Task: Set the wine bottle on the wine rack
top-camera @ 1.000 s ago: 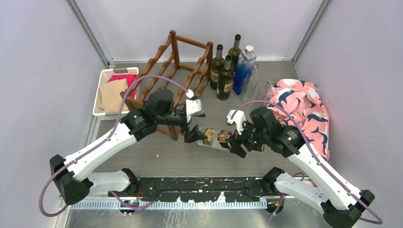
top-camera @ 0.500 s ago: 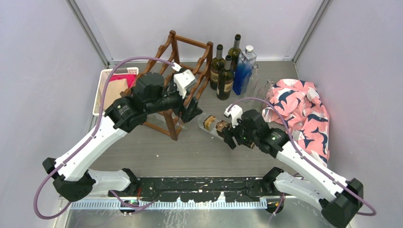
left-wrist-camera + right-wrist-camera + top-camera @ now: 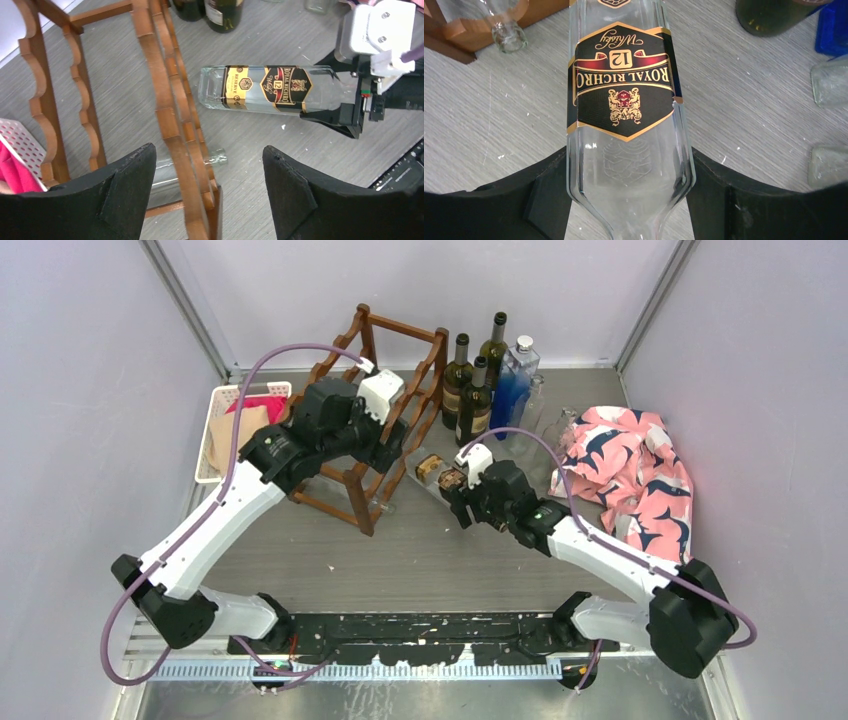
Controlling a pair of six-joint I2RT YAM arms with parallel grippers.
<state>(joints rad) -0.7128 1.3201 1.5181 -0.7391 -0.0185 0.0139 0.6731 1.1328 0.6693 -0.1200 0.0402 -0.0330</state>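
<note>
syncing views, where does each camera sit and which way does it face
top external: high behind the robot, looking down at the table; left arm and right arm show.
left wrist: over the rack, facing down; its fingers frame the view.
right wrist: low, facing along the held bottle; its fingers flank it.
shared: both wrist views show that bottle's label.

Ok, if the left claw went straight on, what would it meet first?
Probably the wine rack: its scalloped rail sits right in line with the left claw, though depth is unclear.
</note>
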